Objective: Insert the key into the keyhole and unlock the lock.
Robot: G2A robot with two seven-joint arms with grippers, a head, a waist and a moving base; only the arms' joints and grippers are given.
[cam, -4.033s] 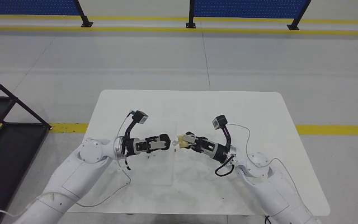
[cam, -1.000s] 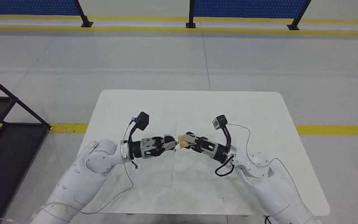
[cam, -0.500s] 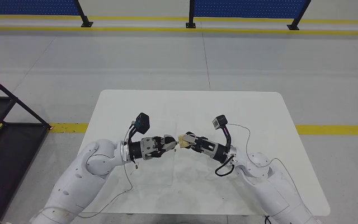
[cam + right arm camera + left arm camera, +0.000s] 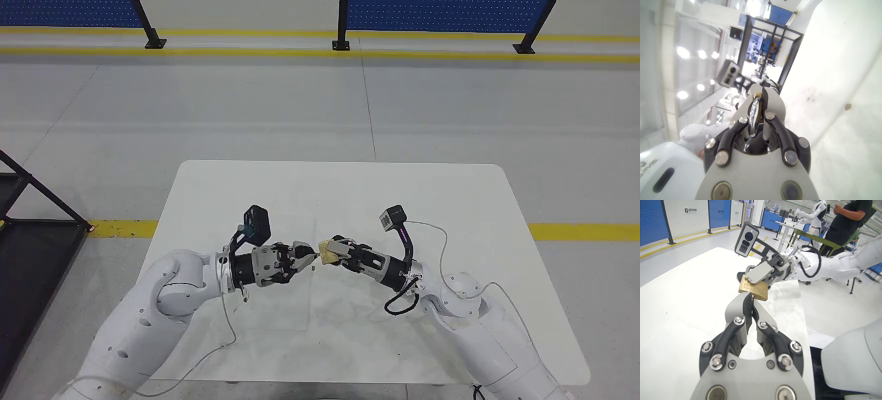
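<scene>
Lock [image 4: 753, 290] clamped in right hand [image 4: 761, 93] over the surface's [image 4: 450, 200] middle, left hand [image 4: 750, 300] pinched on key [image 4: 752, 296] meeting its underside, key mostly hidden

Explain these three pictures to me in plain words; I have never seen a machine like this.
This is a white robot with two arms, each ending in a two-fingered gripper. The top view looks down from a camera above the arms onto a white rectangular table. The other two pictures come from cameras on its wrists. The right gripper is shut on a brass-coloured rectangular padlock, held up above the table. The left gripper pinches a small silver metal key, mostly hidden between its fingers, with the tip at the padlock's underside. Whether the key is fully in, I cannot tell.
</scene>
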